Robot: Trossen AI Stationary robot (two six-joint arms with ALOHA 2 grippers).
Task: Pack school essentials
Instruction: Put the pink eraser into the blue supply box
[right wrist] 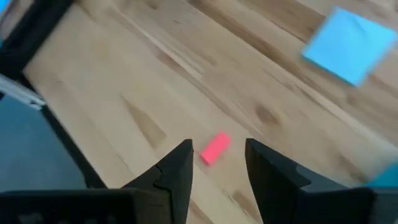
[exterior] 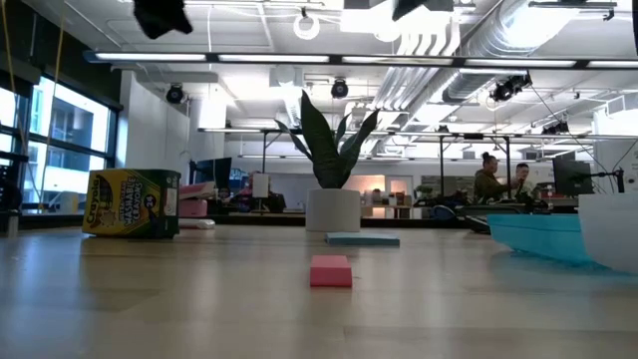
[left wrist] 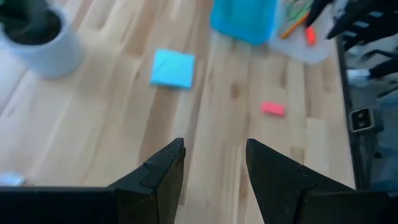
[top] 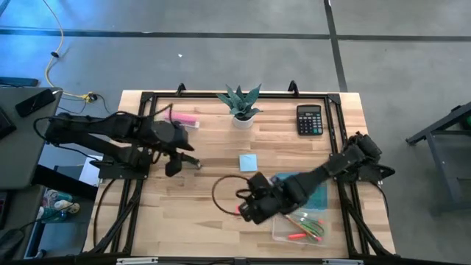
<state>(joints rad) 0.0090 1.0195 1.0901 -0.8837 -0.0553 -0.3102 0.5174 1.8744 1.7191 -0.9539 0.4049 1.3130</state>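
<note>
High view, packed: green-handled scissors (top: 315, 221) and orange-red pens (top: 296, 235) lie in the clear plastic tray (top: 278, 234) beside the teal pouch (top: 318, 196).
High view, left out: light blue square notepad (top: 248, 163) sits on bare wood mid-table; I judge the job partly done.
High view, arms: right gripper (top: 246, 208) hangs at the tray's left edge; left gripper (top: 176, 158) is moving, left of centre.
Low view: tiny red piece (exterior: 330, 270) lies alone in front, wide wood around it.
Left wrist view: claw released, empty.
Right wrist view: fingers (right wrist: 177, 171) spread, the red piece just ahead, table edge near.
</note>
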